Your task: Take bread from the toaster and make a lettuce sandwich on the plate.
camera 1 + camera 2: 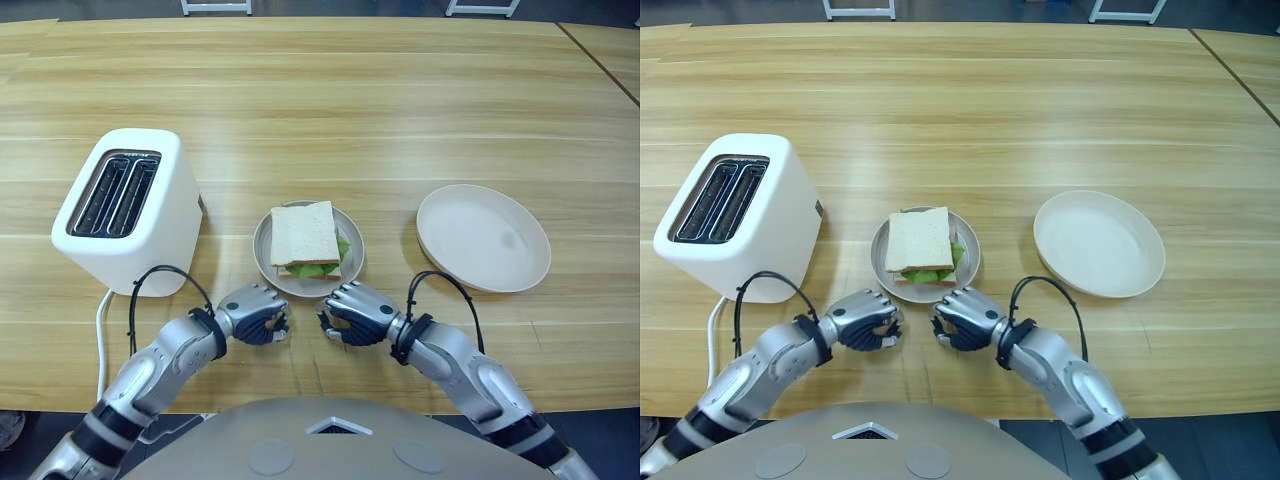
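Sandwich [306, 240] sits assembled on small grey plate [262, 258], centre of table [350, 120]: white slice on top, lettuce [314, 270] poking out at the near edge, bottom slice under it. Left hand [253, 314] and right hand [357, 313] are just beside the plate's near rim, not touching it. Fingers on both are curled in, holding nothing. Toaster [130, 205] stands to the left, 2 slots facing up. Larger beige plate [483, 238] lies to the right. Task looks done. Risk: hands are so close that a forward nudge could bump the rim, shift the plate and slide the top slice off the slick lettuce.
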